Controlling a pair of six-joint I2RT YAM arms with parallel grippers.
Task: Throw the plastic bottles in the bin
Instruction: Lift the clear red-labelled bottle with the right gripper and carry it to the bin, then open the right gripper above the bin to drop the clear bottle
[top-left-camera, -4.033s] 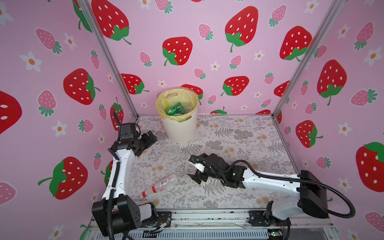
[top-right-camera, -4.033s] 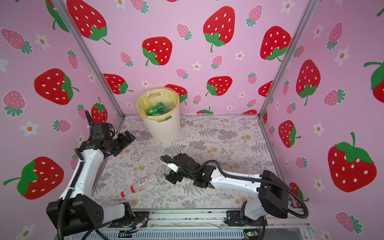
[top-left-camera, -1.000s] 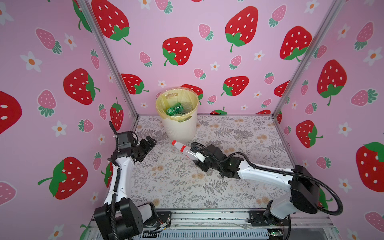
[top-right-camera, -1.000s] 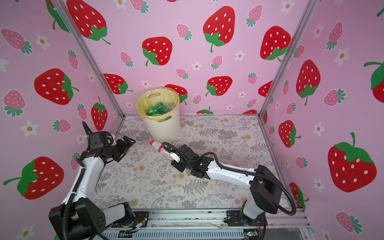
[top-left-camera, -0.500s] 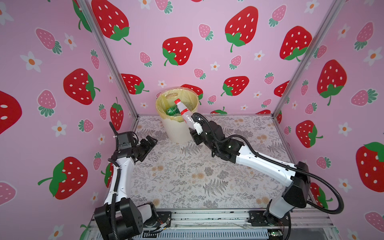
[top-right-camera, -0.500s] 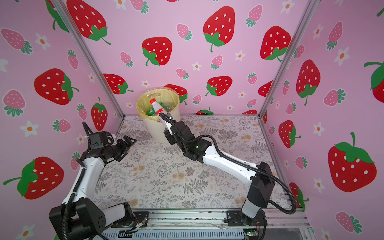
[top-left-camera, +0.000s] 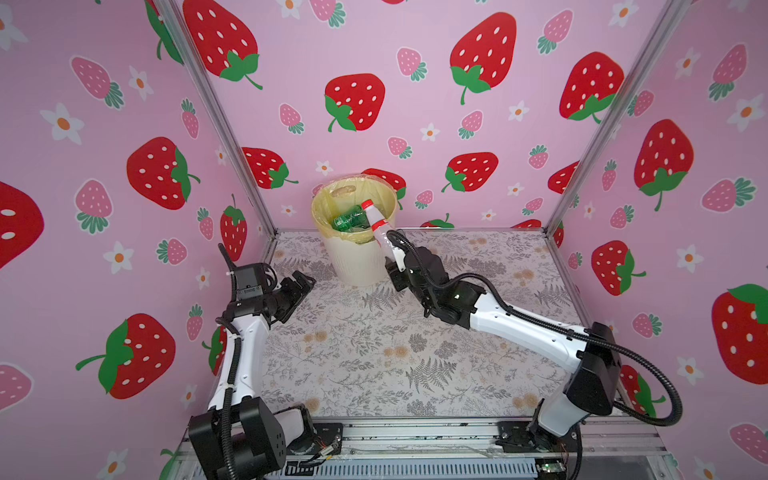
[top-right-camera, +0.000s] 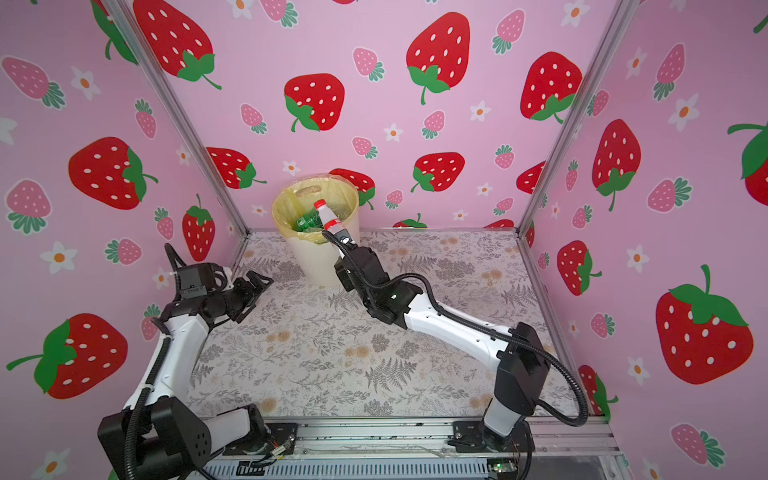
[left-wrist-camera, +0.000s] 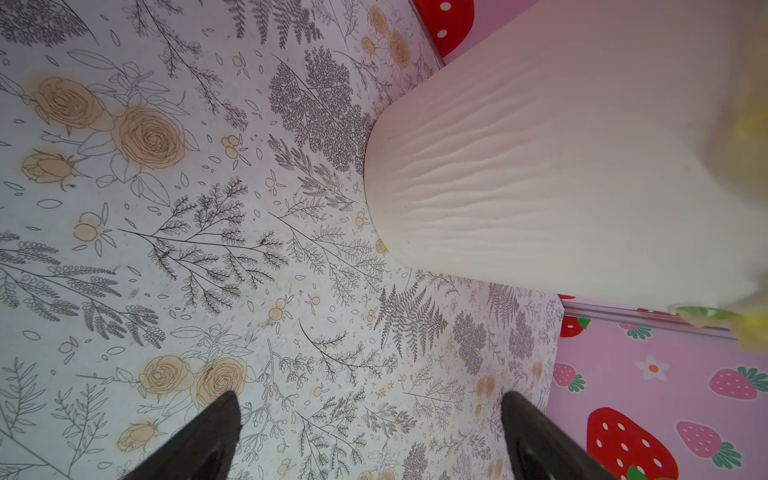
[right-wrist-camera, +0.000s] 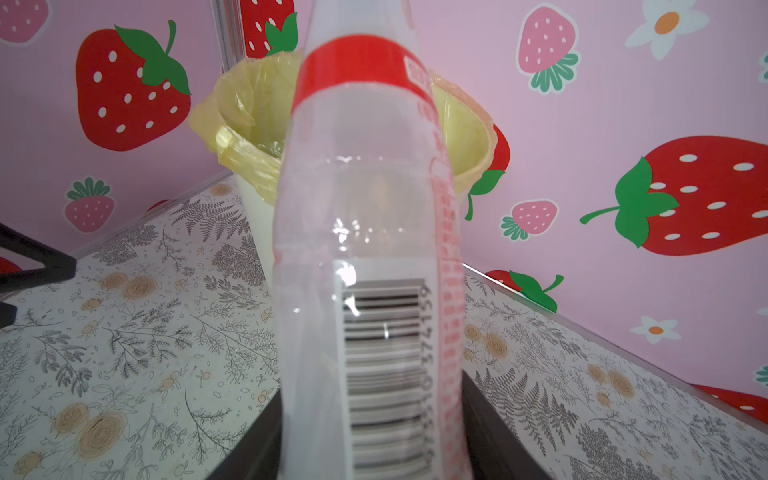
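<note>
A clear plastic bottle (top-left-camera: 377, 227) (top-right-camera: 329, 219) with a red cap and red label band is tilted, its cap end over the rim of the bin (top-left-camera: 358, 259) (top-right-camera: 311, 262). My right gripper (top-left-camera: 395, 262) (top-right-camera: 345, 246) is shut on its lower body, just right of the bin. The right wrist view shows the bottle (right-wrist-camera: 365, 232) between the fingers of the right gripper (right-wrist-camera: 370, 415), with the yellow-lined bin (right-wrist-camera: 243, 141) behind. Green bottles (top-left-camera: 347, 221) (top-right-camera: 306, 221) lie inside the bin. My left gripper (top-left-camera: 305, 283) (top-right-camera: 259, 283) (left-wrist-camera: 370, 409) hangs open and empty, left of the bin (left-wrist-camera: 540, 166).
The bin stands at the back left of the floral table (top-left-camera: 374, 353), close to the pink strawberry walls and the metal corner post (top-left-camera: 232, 137). A metal rail (top-left-camera: 415, 436) runs along the table's front edge, where both arm bases are mounted.
Over the last second my right gripper lifted the bottle from low above the table up to the bin's rim; in the last half second it barely shifted. The left arm stayed put.
</note>
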